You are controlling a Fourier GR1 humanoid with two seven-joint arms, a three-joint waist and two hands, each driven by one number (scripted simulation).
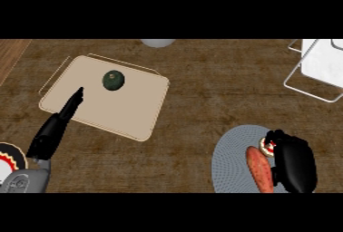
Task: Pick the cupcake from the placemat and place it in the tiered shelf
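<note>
The cupcake (267, 147) shows only as a small red, white and tan bit on the grey round placemat (231, 152) at the lower right. My right hand (296, 164) lies over the placemat's right side. Its fingers curl round the cupcake from above and its thumb comes in from below, so most of the cupcake is hidden. The white wire tiered shelf (320, 68) stands at the far right, well away from the hand. My left hand (55, 127) rests at the left with straight fingers pointing up over the beige board's edge, holding nothing.
A long orange-red vegetable (258, 174) lies on the placemat just left of my right hand. The beige board (127, 108) at the upper left bears a dark green round fruit (113, 80). A patterned plate (9, 158) sits at the left edge, and a grey bowl (158, 42) at the top.
</note>
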